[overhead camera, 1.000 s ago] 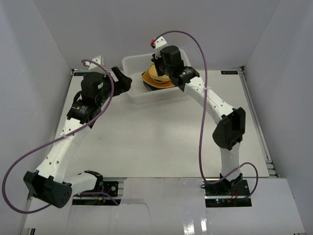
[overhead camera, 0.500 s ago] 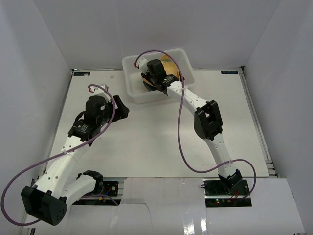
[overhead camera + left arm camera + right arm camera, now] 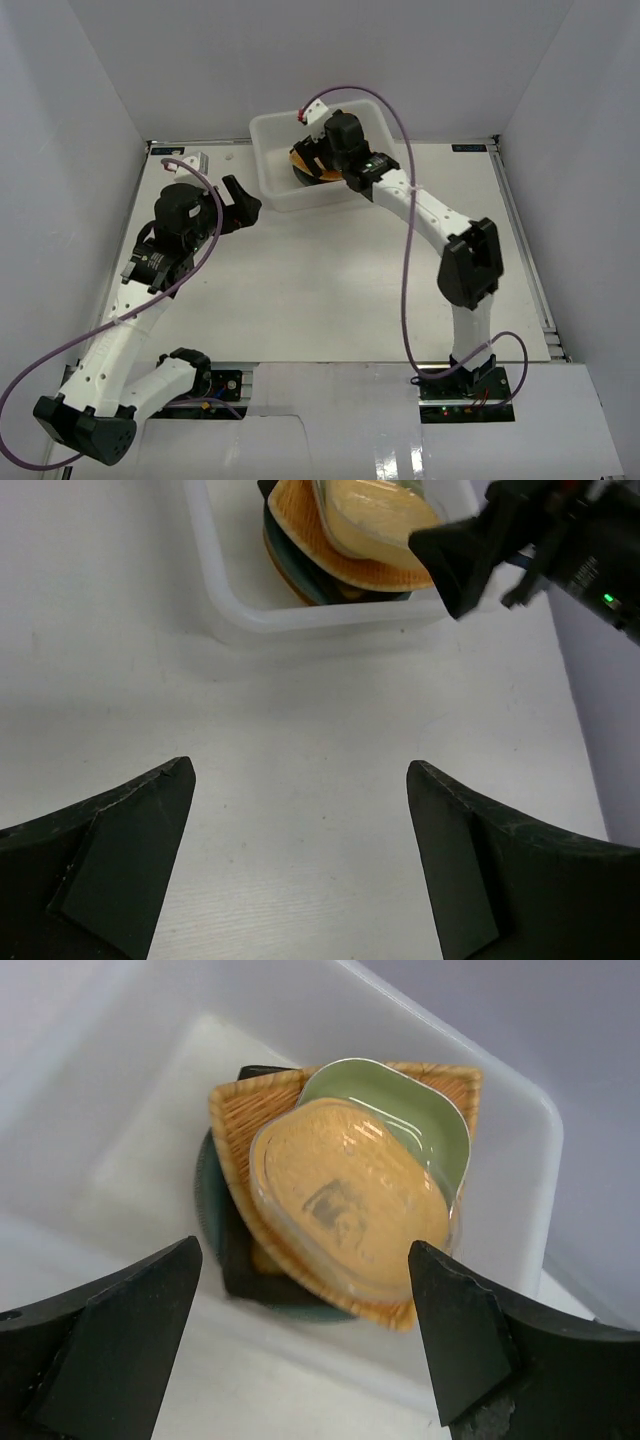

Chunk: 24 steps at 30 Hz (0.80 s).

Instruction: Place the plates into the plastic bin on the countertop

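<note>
From above, the right arm (image 3: 345,140) is covering most of the plates (image 3: 300,163) in the plastic bin (image 3: 272,185); only an orange sliver and the edge of the teal plate are showing at the arm's 9 o'clock.

In the right wrist view, the orange fan-shaped plate (image 3: 240,1130) is hiding most of the teal plate (image 3: 205,1200) and the dark plate (image 3: 235,1255).

In the left wrist view, the frame edge at 12 o'clock is cutting off the bin and the plates.

One plastic bin (image 3: 272,192) stands at the far edge of the one countertop (image 3: 330,285). In it is a single stack where I count five plates: one small clear plate (image 3: 350,1205) on top, one green square plate (image 3: 405,1110), one orange fan-shaped plate (image 3: 238,1120), one dark rectangular plate (image 3: 238,1260) and one teal round plate (image 3: 204,1205). Any others beneath are hidden. I have two grippers, the left gripper (image 3: 300,770) and the right gripper (image 3: 305,1250), and two purple cables (image 3: 408,290).
</note>
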Available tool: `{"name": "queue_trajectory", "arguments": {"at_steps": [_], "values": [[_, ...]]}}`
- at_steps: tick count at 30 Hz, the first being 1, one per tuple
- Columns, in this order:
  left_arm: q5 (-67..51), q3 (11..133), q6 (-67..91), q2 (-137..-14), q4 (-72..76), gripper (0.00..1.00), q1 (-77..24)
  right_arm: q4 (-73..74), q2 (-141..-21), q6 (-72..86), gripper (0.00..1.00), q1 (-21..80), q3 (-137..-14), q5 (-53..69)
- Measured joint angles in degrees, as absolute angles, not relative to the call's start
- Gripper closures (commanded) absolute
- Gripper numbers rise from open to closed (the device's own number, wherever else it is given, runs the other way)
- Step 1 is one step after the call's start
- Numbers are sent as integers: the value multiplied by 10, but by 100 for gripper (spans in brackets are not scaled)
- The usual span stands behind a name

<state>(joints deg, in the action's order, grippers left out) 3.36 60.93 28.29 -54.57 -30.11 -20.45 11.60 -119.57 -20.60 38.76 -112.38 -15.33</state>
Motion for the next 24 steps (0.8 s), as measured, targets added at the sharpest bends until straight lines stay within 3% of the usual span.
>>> {"name": "queue_trajectory", "arguments": {"at_steps": [8,14,19,24], "values": [[-1,622,283,-504,-300,2,-204,-29,-776,-32,10,389,-716,-84],[-18,594,285,-437,-303,2,-204,-34,-567,55,10,389,-496,-51],[-25,553,286,-361,-307,2,-204,33,-371,100,10,390,-365,-28],[-37,499,292,-277,-316,2,-204,63,-199,132,10,390,-318,-52]]}}
